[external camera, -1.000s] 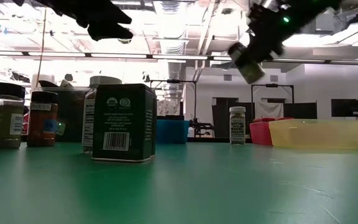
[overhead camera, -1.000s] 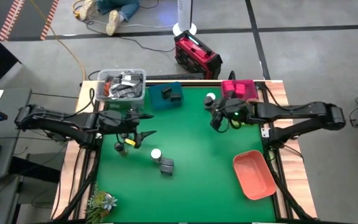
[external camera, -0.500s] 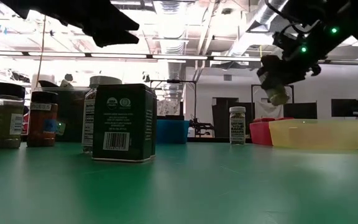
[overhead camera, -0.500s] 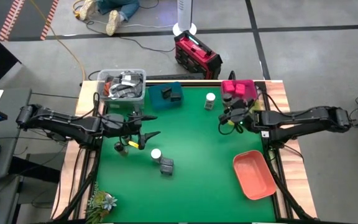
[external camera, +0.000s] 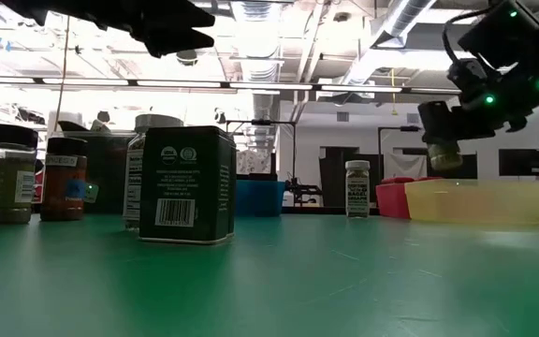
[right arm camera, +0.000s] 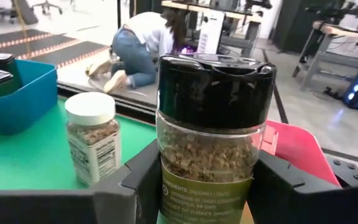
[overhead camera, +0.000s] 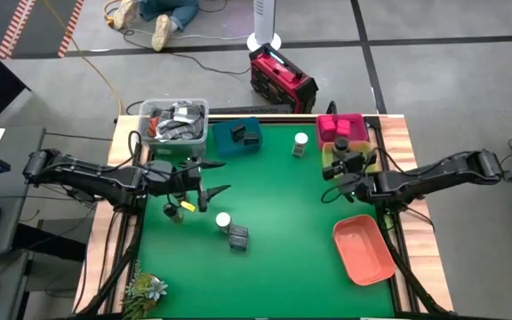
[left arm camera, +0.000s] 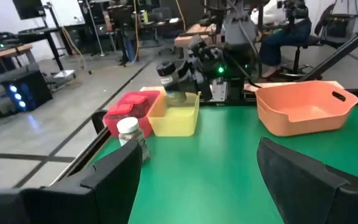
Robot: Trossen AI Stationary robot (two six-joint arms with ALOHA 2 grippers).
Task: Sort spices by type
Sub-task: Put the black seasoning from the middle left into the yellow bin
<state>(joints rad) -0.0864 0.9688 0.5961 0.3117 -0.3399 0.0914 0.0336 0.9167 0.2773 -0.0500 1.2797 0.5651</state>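
A dark-lidded jar of brownish spice [right arm camera: 213, 124] is in my right gripper [overhead camera: 343, 165], which is shut on it just above the yellow tray [external camera: 475, 201] at the table's right. A white-capped jar [overhead camera: 300, 144] stands near the far edge. Left of it the teal tray [overhead camera: 238, 135] holds dark tins. Mid-table, a dark tin [external camera: 187, 184] and a white-capped jar [overhead camera: 223, 220] stand on their bases. Two dark-lidded jars [external camera: 6, 173] stand by the left edge. My left gripper [overhead camera: 212, 191] hovers open above the table's left part, touching nothing. My right gripper pinches the jar's clear body [right arm camera: 166, 168] below the black lid between its two fingers [right arm camera: 278, 180], one on each side. The fingers reach in about level from the table's right side. The jar stands upright in the hold, lifted clear above the yellow tray.
A pink tray [overhead camera: 343, 127] sits at the far right corner and a salmon tray [overhead camera: 363, 249] at the near right. A clear tub of grey clutter [overhead camera: 174, 120] stands at the far left. A person crouches on the floor beyond the table [right arm camera: 142, 50].
My right gripper has carried the jar toward the table's right edge and down, from above the middle to just over the yellow tray. Its wrist has rolled, bringing the tilted jar upright.
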